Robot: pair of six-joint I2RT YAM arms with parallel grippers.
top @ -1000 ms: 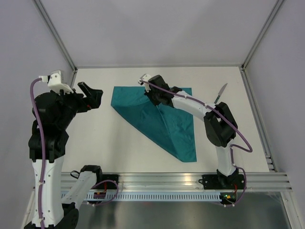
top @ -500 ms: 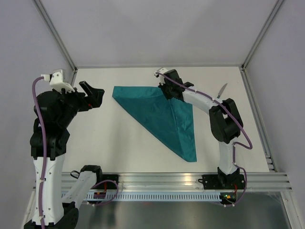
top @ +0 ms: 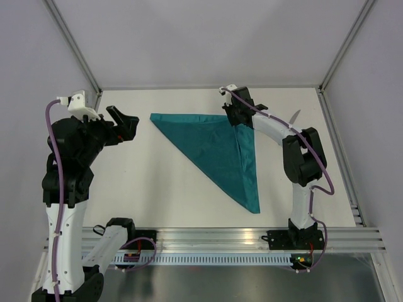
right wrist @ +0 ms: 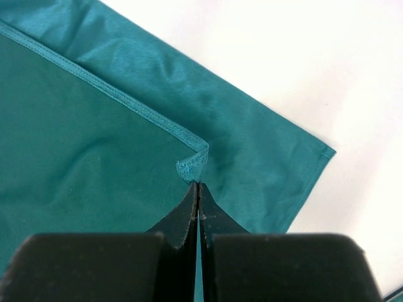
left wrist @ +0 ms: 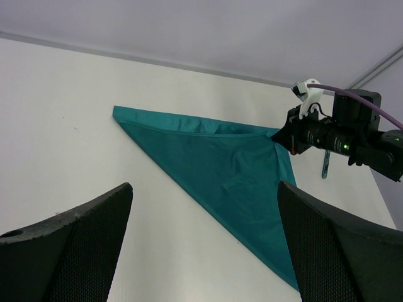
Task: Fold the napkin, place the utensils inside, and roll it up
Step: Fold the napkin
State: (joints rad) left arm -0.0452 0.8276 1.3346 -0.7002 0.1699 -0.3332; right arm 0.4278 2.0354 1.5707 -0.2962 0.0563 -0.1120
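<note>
Napkin (top: 220,148) first: it lies flat on the table (top: 157,195), folded into a teal triangle. One straight edge runs along its 12 o'clock side, and its long tip points toward 5 o'clock, at the near edge.

Your right end effector (top: 238,121) sits at the triangle's 1 o'clock corner. Its fingers are pressed fully together, and the right wrist view shows them pinching the hemmed corner of the upper layer, which curls just past the fingertips (right wrist: 192,207). The lower layer spreads a little beyond that corner toward 2 o'clock, so the two corners are not quite matched. From the left wrist view you can see the cloth rising slightly toward the grip.

Your left end effector (top: 126,123) hovers off the napkin's 9 o'clock corner, high above the table and well clear of the cloth. Its fingers are spread wide and hold nothing.

One utensil (top: 294,117) lies on the table at 3 o'clock of the right end effector, beyond the arm and apart from the cloth.
</note>
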